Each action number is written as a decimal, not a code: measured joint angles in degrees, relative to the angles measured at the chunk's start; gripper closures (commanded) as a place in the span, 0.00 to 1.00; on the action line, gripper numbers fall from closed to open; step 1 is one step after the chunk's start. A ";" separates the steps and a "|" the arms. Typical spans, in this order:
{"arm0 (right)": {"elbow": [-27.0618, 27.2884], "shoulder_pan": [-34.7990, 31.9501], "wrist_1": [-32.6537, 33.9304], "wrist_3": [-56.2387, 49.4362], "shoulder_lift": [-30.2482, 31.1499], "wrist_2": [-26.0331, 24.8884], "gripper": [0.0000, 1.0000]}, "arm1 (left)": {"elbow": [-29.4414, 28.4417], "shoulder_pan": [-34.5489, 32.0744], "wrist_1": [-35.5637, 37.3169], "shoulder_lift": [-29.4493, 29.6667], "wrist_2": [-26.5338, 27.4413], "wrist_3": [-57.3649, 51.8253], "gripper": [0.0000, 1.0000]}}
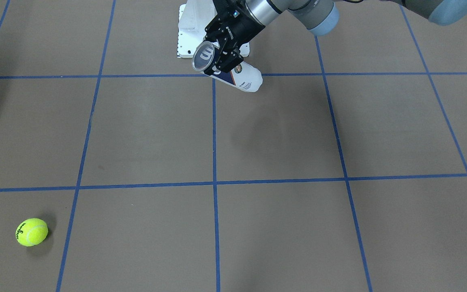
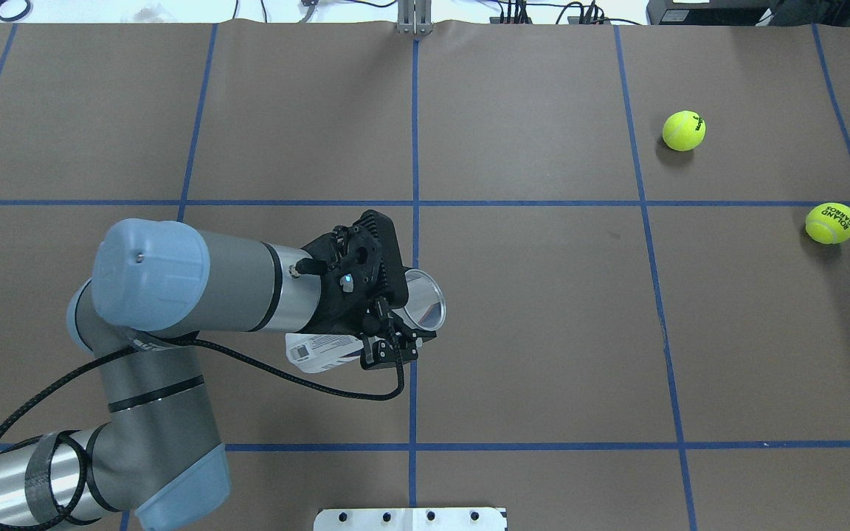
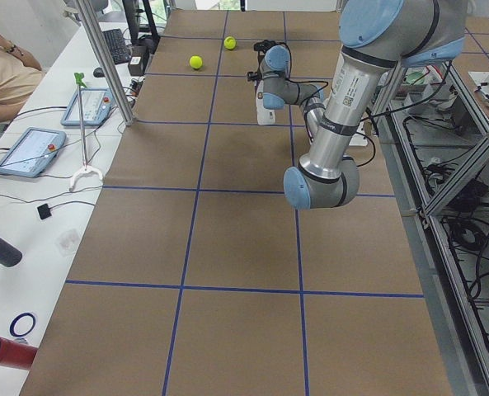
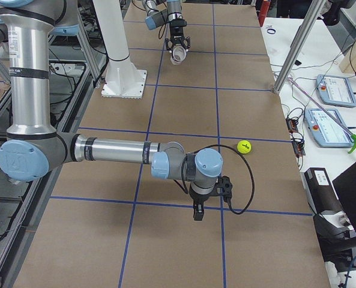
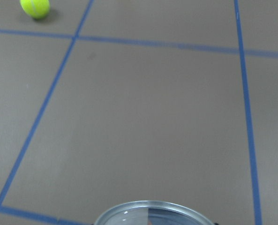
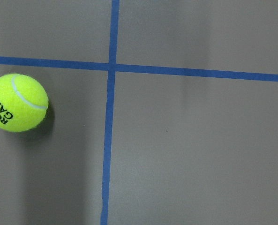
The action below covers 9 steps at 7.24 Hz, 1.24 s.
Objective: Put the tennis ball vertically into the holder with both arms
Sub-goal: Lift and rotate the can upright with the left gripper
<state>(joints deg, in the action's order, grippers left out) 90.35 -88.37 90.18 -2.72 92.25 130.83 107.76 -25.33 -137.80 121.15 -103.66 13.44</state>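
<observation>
Above mid-table, the holder (image 1: 243,77) is held tilted, pinched by the left gripper (image 1: 222,61); the near tennis ball (image 2: 831,223) and far tennis ball (image 2: 683,130) are seen ungrasped at right, and the right gripper (image 4: 197,209) is open.

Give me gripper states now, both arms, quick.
Left gripper: closed, holding the tennis-ball can.
Right gripper: open, empty.
</observation>
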 measured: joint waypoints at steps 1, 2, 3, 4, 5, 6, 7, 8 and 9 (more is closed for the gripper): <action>0.06 0.01 -0.02 0.00 0.00 0.73 0.00 | -2.87 0.10 -11.14 0.39 3.32 3.73 0.31; 0.37 0.01 -0.06 0.00 -0.05 1.44 0.00 | -6.42 0.20 -21.26 1.62 7.73 6.04 0.31; 1.13 -0.01 -0.10 -0.04 -0.18 1.76 0.00 | -9.49 0.24 -28.03 3.32 12.09 7.21 0.34; 2.15 -0.03 -0.68 -0.14 -0.33 1.87 0.00 | -12.10 0.25 -32.66 4.59 16.11 7.57 0.35; 2.93 -0.04 -2.15 -0.19 -0.40 1.93 0.00 | -15.65 0.11 -37.52 5.16 19.26 7.50 0.35; 3.56 -0.04 -4.05 -0.11 -0.46 1.88 0.00 | -20.40 -0.28 -42.55 5.34 20.80 7.33 0.35; 4.56 -0.04 -5.58 0.06 -0.56 1.75 0.00 | -25.17 -0.72 -47.14 5.38 21.38 7.26 0.34; 6.08 -0.04 -6.28 0.16 -0.65 1.80 0.01 | -28.97 -1.01 -50.68 5.38 21.57 7.23 0.32; 7.44 -0.03 -6.53 0.34 -0.74 1.93 0.01 | -31.67 -1.11 -53.12 5.38 21.63 7.22 0.32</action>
<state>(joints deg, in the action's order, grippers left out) 97.79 -88.41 83.64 -2.38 91.52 132.76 76.08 -26.44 -190.92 126.52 -82.03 20.66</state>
